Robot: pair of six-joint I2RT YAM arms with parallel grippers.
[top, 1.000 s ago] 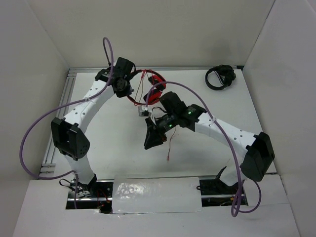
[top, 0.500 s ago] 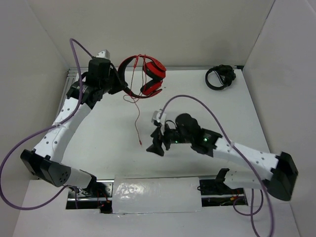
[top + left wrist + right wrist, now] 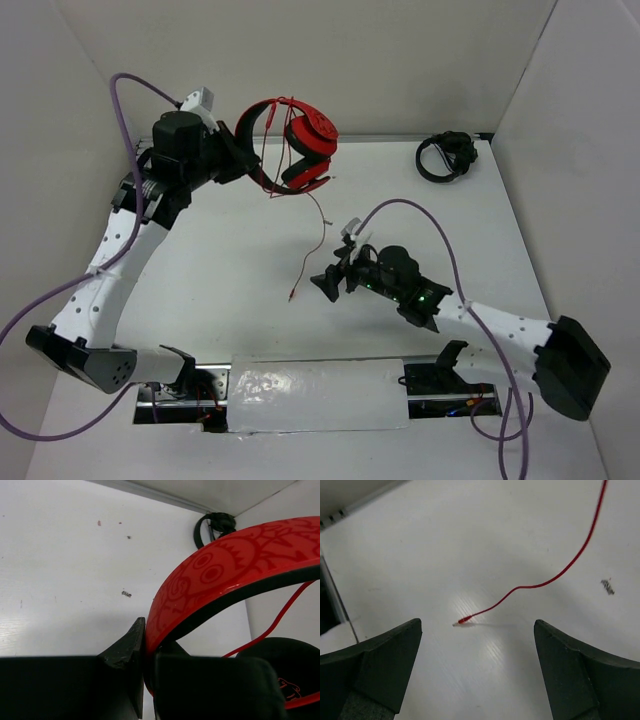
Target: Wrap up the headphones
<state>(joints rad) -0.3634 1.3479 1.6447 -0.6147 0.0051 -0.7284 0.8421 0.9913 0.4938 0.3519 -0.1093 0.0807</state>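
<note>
The red headphones hang in the air at the back left, their headband pinched in my left gripper, which is shut on it. Their thin red cable trails down to the table and ends in a plug. In the right wrist view the plug lies on the table just ahead of my right gripper, between its wide-open fingers, which hold nothing. In the top view my right gripper sits low over the table, right of the plug.
All-black headphones lie at the back right corner, also seen in the left wrist view. A slotted metal rail runs along the table's left edge. White walls enclose the table on three sides.
My left arm lifted the headphones up. My right gripper opened wide and dropped low towards the plug.
</note>
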